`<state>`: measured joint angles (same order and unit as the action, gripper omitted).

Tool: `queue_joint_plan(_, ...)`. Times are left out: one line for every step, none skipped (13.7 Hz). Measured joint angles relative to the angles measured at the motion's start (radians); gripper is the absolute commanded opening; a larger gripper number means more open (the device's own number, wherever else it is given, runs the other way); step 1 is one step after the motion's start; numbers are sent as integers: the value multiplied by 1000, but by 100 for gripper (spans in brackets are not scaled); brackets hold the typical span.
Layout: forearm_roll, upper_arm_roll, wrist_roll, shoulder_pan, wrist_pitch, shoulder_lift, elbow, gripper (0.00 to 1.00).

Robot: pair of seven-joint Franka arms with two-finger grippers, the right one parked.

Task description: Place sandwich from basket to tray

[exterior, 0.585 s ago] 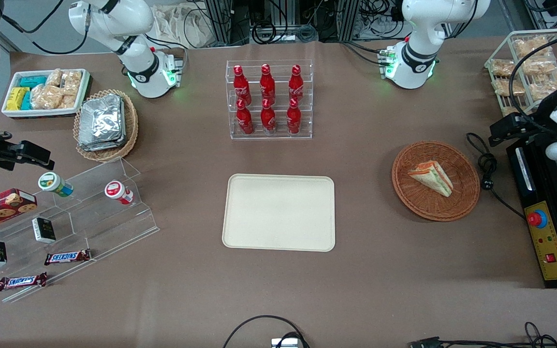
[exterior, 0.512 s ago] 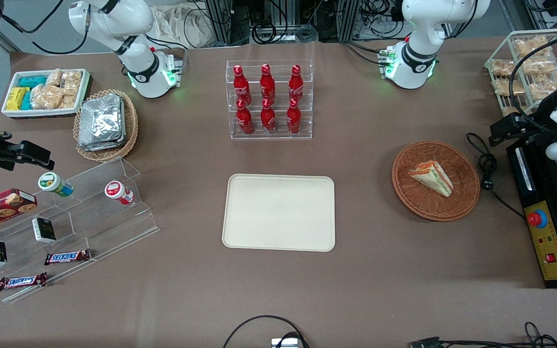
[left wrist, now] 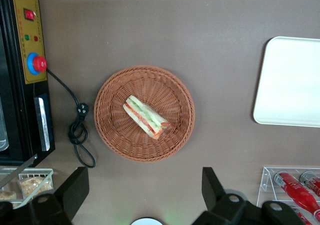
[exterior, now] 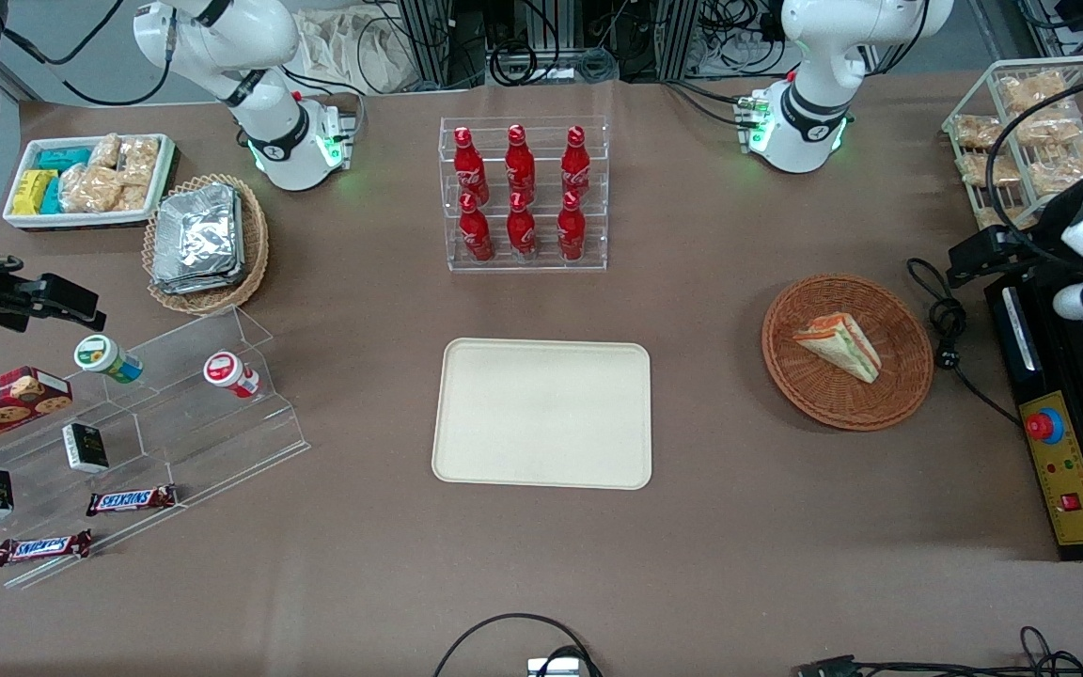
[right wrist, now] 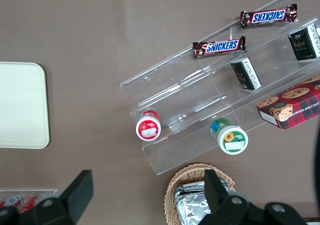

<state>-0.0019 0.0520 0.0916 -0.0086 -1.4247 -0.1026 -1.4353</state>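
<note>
The sandwich (exterior: 838, 346), a wrapped wedge with orange, red and green layers, lies in the round reddish-brown wicker basket (exterior: 814, 400) toward the working arm's end of the table. The cream tray (exterior: 541, 414) sits bare at the table's middle. My left gripper (exterior: 974, 256) hangs high above the table beside the basket, over a black control box's edge. In the left wrist view the gripper (left wrist: 145, 190) is open and holds nothing. That view also shows the sandwich (left wrist: 146, 117), the basket (left wrist: 165, 90) and a corner of the tray (left wrist: 292, 82).
A black control box with a red button (exterior: 1054, 442) and a coiled black cable (exterior: 946, 324) lie beside the basket. A clear rack of red bottles (exterior: 523, 193) stands farther from the camera than the tray. A wire rack of snack packets (exterior: 1021, 122) stands by the working arm.
My left arm and gripper have barely moved. The sandwich, basket and tray have not moved.
</note>
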Motion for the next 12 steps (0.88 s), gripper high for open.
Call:
queue_joint_plan(0, -1, 29, 0, -2, -10, -15, 100)
queue_joint_plan(0, -1, 67, 0, -14, -18, -35, 100)
queue_joint_plan(0, -1, 105, 0, -41, -23, -65, 100)
queue_joint_plan(0, -1, 146, 0, -75, -23, -101, 100)
queue_joint_plan(1, -1, 192, 0, -119, -19, -144, 100)
queue_joint_plan(1, -1, 235, 0, -177, -11, -197, 100)
queue_joint_plan(1, -1, 271, 0, -242, 4, -263, 100)
queue_joint_plan(1, -1, 305, 0, -313, 25, -338, 100)
queue_joint_plan(1, -1, 341, 0, -382, 47, -416, 100)
queue_joint_plan(1, -1, 377, 0, -448, 71, -492, 100)
queue_joint_plan(1, -1, 413, 0, -507, 91, -565, 100)
queue_joint_plan(2, -1, 448, 0, -560, 108, -628, 100)
